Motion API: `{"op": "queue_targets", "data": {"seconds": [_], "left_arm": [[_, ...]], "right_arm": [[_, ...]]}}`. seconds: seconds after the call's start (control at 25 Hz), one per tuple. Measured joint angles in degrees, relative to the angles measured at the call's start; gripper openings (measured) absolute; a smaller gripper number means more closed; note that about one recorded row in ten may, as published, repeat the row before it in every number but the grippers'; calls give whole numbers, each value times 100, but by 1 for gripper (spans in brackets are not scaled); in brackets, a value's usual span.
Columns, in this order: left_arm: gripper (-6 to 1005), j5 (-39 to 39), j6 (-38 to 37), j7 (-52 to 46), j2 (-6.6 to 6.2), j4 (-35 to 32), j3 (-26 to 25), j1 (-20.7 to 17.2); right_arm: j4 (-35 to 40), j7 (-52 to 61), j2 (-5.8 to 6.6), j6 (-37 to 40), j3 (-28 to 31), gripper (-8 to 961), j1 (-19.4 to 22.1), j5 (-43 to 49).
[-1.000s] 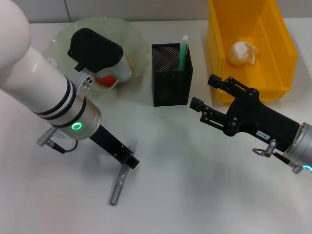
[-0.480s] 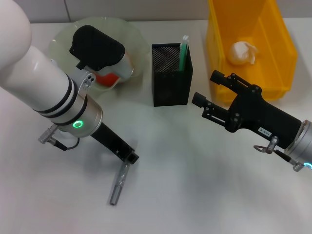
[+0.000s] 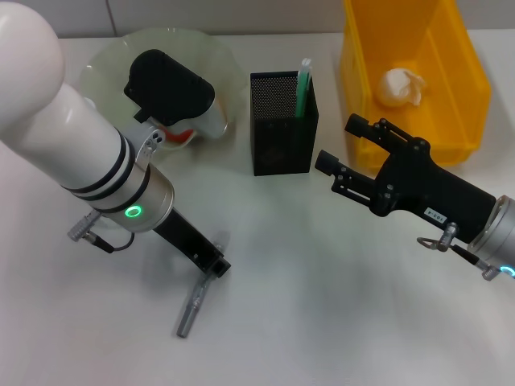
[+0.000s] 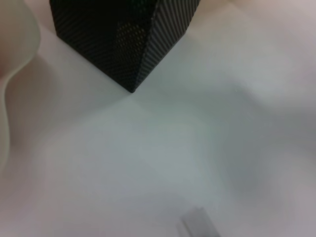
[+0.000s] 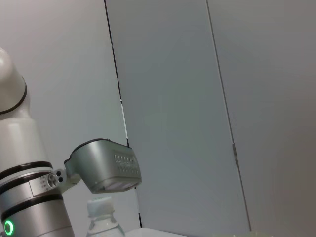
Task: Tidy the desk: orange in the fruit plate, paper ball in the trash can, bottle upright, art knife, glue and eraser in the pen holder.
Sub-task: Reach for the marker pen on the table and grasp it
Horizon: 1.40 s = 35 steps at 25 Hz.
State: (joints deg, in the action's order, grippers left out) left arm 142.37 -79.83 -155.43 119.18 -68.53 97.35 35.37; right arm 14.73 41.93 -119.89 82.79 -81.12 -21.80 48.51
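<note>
One art knife (image 3: 191, 310) lies on the desk (image 3: 322, 305), touching the left pincer (image 3: 211, 269) tip; can't tell its grip. Right pincer (image 3: 338, 153) apart, beside pen holder (image 3: 282, 133).

the left arm reached down across the head view from the upper left, its gripper (image 3: 211, 268) low at the table surface, its fingers closing on a grey art knife (image 3: 191, 306). the right gripper (image 3: 342, 153) hung raised at mid-right, its two fingers parted and holding nothing.
</note>
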Motion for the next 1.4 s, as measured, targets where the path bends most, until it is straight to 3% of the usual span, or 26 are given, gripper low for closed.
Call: {"op": "queue_targets", "data": {"seconds": [0.92,1.08,1.4], "left_arm": [[421,28,26,4,0,70,13,41],[259,27,37,4,1,174,12,61],[259,2,29,4,0,173,21,66]], "right_arm": [[-14,0,0,0,0,775,0,0],[-14,0,0,0,-2,775,0,0],[-14,0,0,1,-18,774,0,1]]}}
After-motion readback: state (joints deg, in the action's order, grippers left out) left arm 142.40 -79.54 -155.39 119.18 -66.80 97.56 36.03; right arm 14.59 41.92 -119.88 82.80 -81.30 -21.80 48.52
